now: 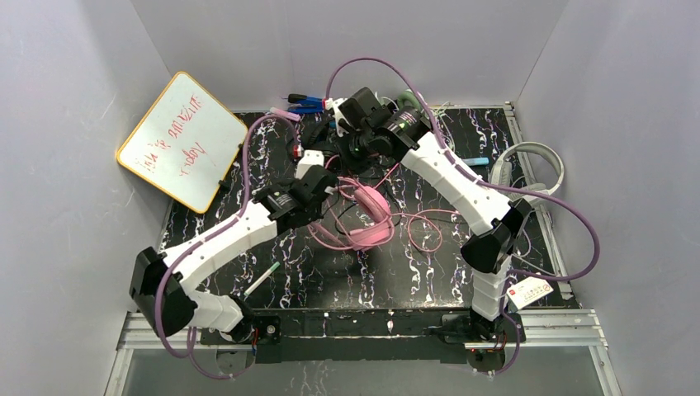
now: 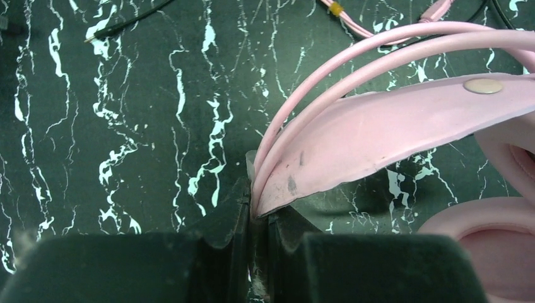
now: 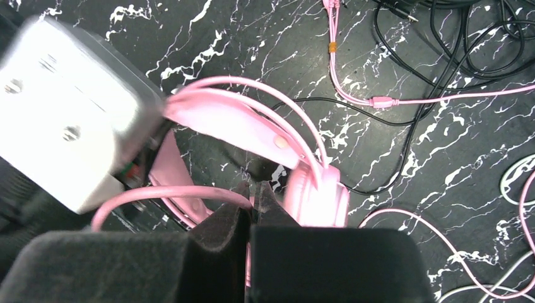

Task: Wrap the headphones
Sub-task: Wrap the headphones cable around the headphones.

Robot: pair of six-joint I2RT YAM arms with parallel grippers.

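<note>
Left gripper (image 2: 255,211): clamped tight on the thin end edge of the pink headphones (image 1: 367,219), with the headband's two thin hoops pinched in alongside its flat strap. Right gripper (image 3: 252,202): closed as well, nipping a loop of the pink cord just beside the ear cup (image 3: 315,196). Held low over the middle of the marbled table (image 1: 289,272), band raised off the surface. Beyond that, plenty of slack cord in loose loops to the right, crossing black cords (image 3: 441,57); white-grey headset (image 1: 536,165) well apart at the right edge.

Judged to be mid-wrap on the pink set: anchoring with the left, feeding cord with the right. Next, probably, carrying the pinched loop round the band. Calls for light tension, no tugging against the left hold, and a path clear of the black cords.

Left arm stretched low and diagonal from its base to the centre. Right arm reaching far forward, elbow out to the right, wrist folded back down toward the headphones.
</note>
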